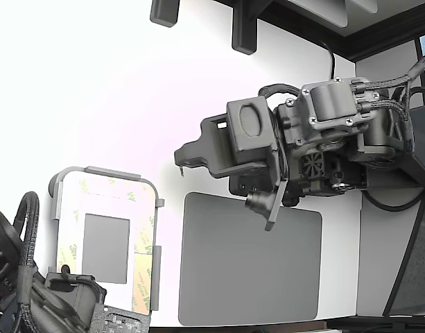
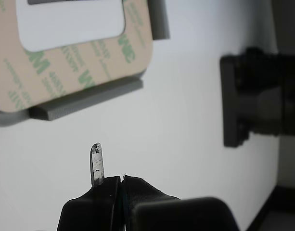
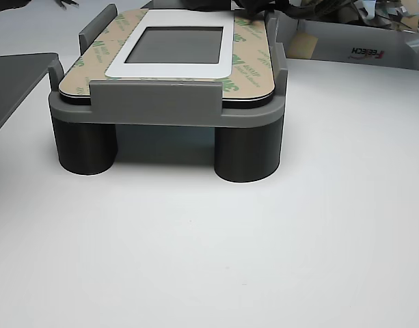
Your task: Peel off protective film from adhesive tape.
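The protective film [image 1: 144, 232] is a cream and tan liner with green logos. It lies flat on the adhesive tape bordering the white frame [image 3: 120, 66], around a grey square panel [image 1: 106, 248]. The frame sits in a grey fixture [image 1: 101, 172] on round legs [image 3: 247, 154]. The film also shows in the wrist view [image 2: 84, 65] and the other view [image 3: 247, 65]. My gripper [image 1: 179, 164] hovers over the white table, up and to the exterior view's right of the fixture, apart from the film. In the wrist view the gripper [image 2: 119, 182] has its jaws together, holding nothing, and a thin metal tip [image 2: 96, 161] sticks out.
A large dark grey rounded mat [image 1: 250, 260] lies under my arm at the exterior view's right of the fixture. A second arm [image 1: 32, 295] sits at the bottom left against the fixture. Black posts [image 1: 243, 28] stand at the back. A white box [image 3: 359, 44] lies behind the fixture.
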Controlling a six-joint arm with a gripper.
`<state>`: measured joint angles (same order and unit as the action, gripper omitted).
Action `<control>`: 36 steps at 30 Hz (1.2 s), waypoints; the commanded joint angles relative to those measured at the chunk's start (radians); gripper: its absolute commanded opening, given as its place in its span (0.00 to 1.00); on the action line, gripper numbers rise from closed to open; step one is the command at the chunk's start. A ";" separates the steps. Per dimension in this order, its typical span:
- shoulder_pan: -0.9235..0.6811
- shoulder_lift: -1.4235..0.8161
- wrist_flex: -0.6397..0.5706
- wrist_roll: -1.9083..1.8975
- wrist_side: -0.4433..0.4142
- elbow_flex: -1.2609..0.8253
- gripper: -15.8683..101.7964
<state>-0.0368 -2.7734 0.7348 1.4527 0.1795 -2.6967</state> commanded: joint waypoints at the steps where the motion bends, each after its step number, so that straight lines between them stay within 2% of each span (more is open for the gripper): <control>1: 0.009 0.040 -0.103 0.092 0.023 0.025 0.03; 3: -0.020 0.084 -0.160 0.227 0.041 0.025 0.03; 10: -0.267 0.245 -0.319 0.419 -0.156 0.049 0.03; 12: -0.316 0.307 -0.364 0.465 -0.190 0.067 0.03; 20: -0.440 0.630 -0.236 0.408 -0.276 0.374 0.06; 21: -0.449 0.663 -0.236 0.410 -0.285 0.397 0.09; 23: -0.471 0.712 -0.255 0.371 -0.302 0.433 0.04; 25: -0.489 0.761 -0.258 0.331 -0.313 0.471 0.04; 30: -0.537 0.891 -0.190 0.270 -0.337 0.592 0.04; 36: -0.575 0.966 -0.178 0.209 -0.337 0.638 0.04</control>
<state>-0.6167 -1.7963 0.5614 1.6659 -0.1580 -2.0893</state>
